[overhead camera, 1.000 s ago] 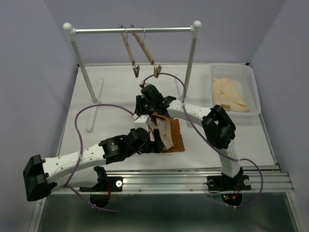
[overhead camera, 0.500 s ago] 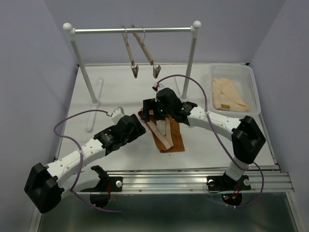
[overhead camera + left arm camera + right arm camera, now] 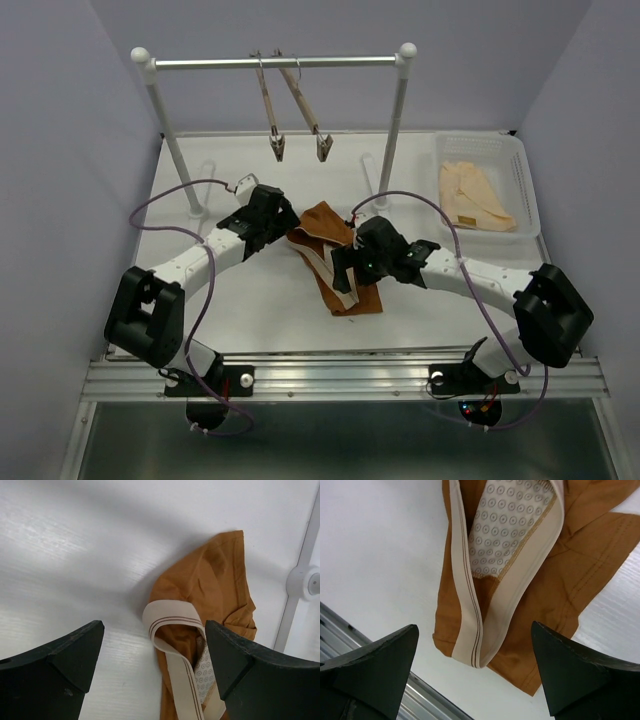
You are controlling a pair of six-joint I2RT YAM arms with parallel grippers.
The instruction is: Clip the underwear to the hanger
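Observation:
The rust-brown underwear (image 3: 322, 222) lies crumpled on the white table, its tan waistband (image 3: 325, 265) looped and twisted. My left gripper (image 3: 283, 232) is open at its far left end; in the left wrist view the underwear (image 3: 210, 580) and a waistband loop lie below the open left gripper (image 3: 152, 630). My right gripper (image 3: 345, 268) is open over the near end; the right wrist view shows the underwear (image 3: 580, 580) under the open right gripper (image 3: 475, 629), holding nothing. Two wooden hangers (image 3: 272, 110) (image 3: 305, 105) hang on the rail, clips down.
The steel rail (image 3: 275, 62) on white posts spans the back of the table. A clear tray (image 3: 530, 180) at the back right holds pale cream garments (image 3: 478, 195). A post foot (image 3: 305, 580) lies right of the underwear. The metal front edge (image 3: 427, 702) is near.
My right gripper has opened, let go of the underwear and drawn back toward the front. My left arm has swung from the front to the underwear's far left end.

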